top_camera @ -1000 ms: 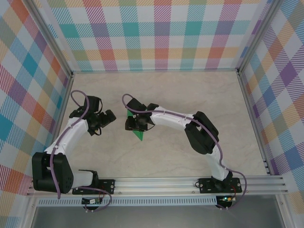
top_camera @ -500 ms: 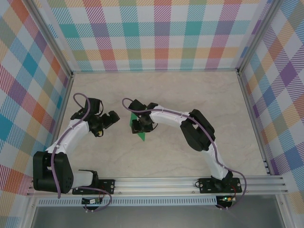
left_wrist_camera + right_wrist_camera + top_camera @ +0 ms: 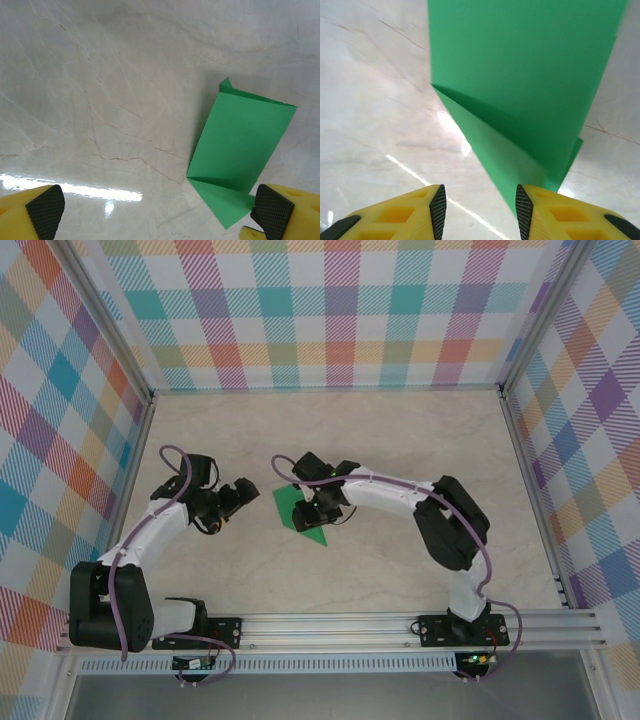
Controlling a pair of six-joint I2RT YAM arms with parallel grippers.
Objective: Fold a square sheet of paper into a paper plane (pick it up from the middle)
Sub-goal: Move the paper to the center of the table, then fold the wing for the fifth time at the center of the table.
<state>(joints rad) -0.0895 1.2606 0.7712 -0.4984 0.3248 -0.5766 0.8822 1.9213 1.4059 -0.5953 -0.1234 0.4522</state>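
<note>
An aluminium rail [image 3: 340, 625] carrying both arm bases runs along the near edge of the pale marbled tabletop [image 3: 400, 440]. Past it, the left gripper [image 3: 159, 212] hangs with its jaws spread wide, just left of the folded green paper [image 3: 240, 145], which lies at mid-table. The right gripper [image 3: 480, 210] hovers at the paper's right edge, jaws apart, pinching nothing. Bright plaid walls [image 3: 330, 310] close off the far side and flanks. Against half a second ago, the right gripper sits further right and more green shows.
</note>
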